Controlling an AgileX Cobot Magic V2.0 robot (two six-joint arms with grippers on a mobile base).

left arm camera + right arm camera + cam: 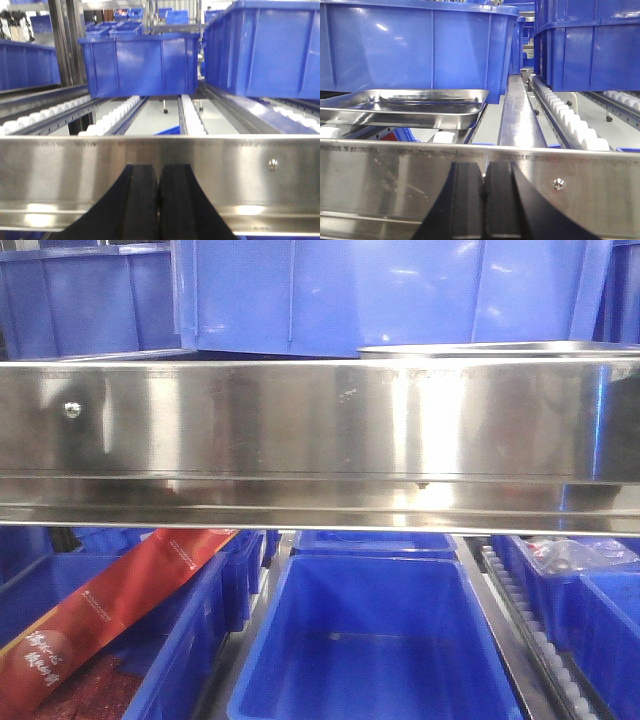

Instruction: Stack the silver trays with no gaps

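Left wrist view: the left end effector [159, 172] points level at a steel rail [75, 165], fingers pressed together, holding nothing. Right wrist view: a silver tray [405, 107] rests on the roller bench [570, 122], beyond and left of the right end effector [484, 172], fingers likewise together.

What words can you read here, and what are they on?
Red packet: pale characters, too blurred to read.
No other text shows.
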